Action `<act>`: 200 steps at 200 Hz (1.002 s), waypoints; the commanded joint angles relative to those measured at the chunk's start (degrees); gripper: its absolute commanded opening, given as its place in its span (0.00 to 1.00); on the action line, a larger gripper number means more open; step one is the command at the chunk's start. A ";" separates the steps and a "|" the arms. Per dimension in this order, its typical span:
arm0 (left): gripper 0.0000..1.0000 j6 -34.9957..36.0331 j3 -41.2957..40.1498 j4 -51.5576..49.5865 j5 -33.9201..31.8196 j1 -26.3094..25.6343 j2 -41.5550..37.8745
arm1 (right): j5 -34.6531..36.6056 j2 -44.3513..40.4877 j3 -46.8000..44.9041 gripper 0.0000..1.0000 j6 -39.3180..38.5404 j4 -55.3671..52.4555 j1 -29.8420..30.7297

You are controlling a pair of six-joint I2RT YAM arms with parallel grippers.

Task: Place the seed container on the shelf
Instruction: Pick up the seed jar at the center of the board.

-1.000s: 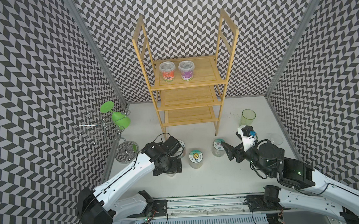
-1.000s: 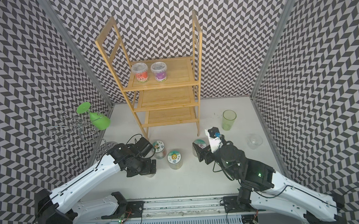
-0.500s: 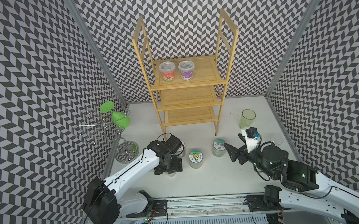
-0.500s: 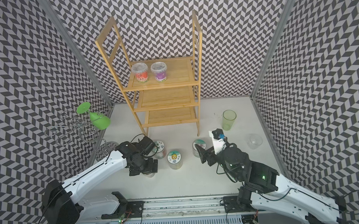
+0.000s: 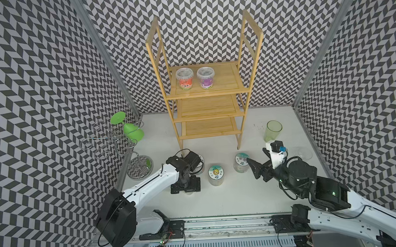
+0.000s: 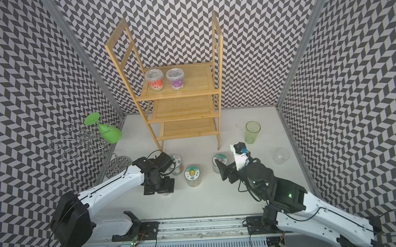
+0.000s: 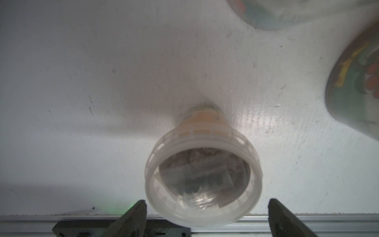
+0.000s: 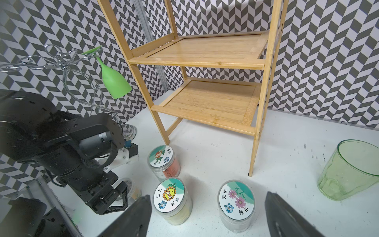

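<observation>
The left arm's shoulder has been swinging inward over the last second, while the left gripper [image 5: 186, 186] is coming down over the seed container [image 7: 203, 174], a small clear lidded tub standing near the front edge of the white table [image 5: 231, 196]. Its jaws are standing apart on either side of the lid, gripping nothing. The right gripper [image 8: 207, 195] is waiting, spread wide and empty (three picture-lidded jars [image 5: 215, 172] are standing ahead of it). A grasp is likely coming next. The shelf [image 5: 208, 108] is well behind.
</observation>
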 commanded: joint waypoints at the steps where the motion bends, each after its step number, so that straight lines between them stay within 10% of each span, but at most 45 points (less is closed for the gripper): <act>1: 0.92 1.49 -0.64 2.13 -0.05 0.74 0.59 | 0.29 -0.05 0.06 0.90 -0.58 1.49 0.22; 200: 0.78 6.56 -1.25 3.44 1.31 3.00 2.03 | 0.75 0.93 -0.11 0.89 -1.03 2.82 0.26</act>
